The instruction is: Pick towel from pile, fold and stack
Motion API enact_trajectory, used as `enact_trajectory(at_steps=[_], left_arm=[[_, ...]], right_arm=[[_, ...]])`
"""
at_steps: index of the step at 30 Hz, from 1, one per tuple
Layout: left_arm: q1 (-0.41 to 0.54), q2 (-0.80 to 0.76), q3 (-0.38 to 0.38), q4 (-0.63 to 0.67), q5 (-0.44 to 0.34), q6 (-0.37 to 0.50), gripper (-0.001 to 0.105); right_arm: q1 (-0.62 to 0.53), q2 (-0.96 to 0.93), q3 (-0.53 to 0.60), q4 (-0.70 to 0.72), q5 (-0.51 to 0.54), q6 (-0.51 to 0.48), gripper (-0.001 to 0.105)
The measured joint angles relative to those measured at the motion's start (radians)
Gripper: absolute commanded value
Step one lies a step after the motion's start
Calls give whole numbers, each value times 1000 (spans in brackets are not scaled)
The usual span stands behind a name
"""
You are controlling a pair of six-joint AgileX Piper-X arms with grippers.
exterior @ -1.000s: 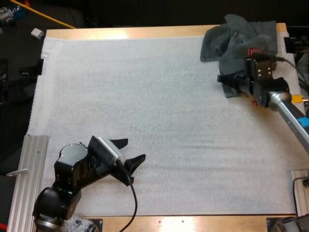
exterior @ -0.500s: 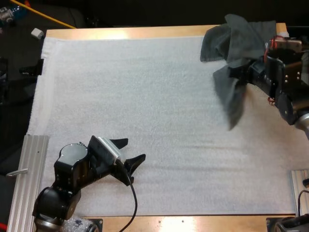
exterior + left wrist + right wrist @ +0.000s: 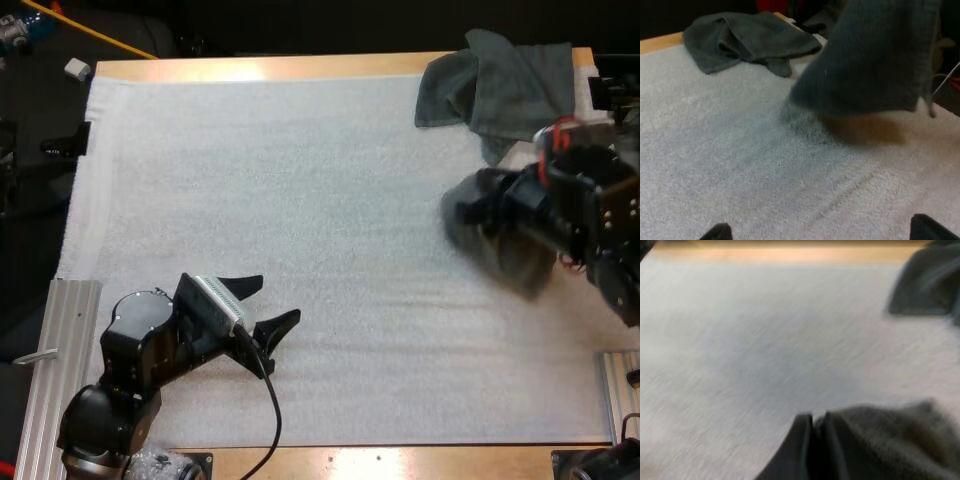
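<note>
Matt grey-green cloth towel pile [image 3: 500,85], fuzzy white mat [image 3: 300,200], smooth wooden table [image 3: 250,68].

Blocked at the far right corner of the counter [image 3: 260,67] by the towel pile [image 3: 505,90]. Blocked just in front of that pile by a towel [image 3: 500,245] hanging above the white mat [image 3: 300,180], pinched in the right tool [image 3: 815,435]. Taken up at the near left by the left tool [image 3: 280,300], with fingers apart. Free to cross everywhere between, over bare mat through the middle and far left.
</note>
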Motion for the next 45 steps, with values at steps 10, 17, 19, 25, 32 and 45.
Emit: enact_trajectory(at_steps=[10, 17, 19, 25, 32, 45], left_arm=[[0, 10, -20, 78, 0, -4, 68], [0, 10, -20, 78, 0, -6, 68], [0, 10, -20, 78, 0, -6, 68], [0, 10, -20, 72, 0, -6, 68], [0, 10, -20, 72, 0, -8, 68], [0, 10, -20, 78, 0, -8, 68]], right_arm=[[247, -23, -2, 115, -14, 45, 0], [401, -45, -2, 120, -25, 102, 1], [420, -37, -2, 120, -24, 116, 0], [431, 84, -2, 96, -22, 119, 0], [431, 305, -2, -2, -6, 99, 0], [386, 503, -80, -318, 29, 135, 8]])
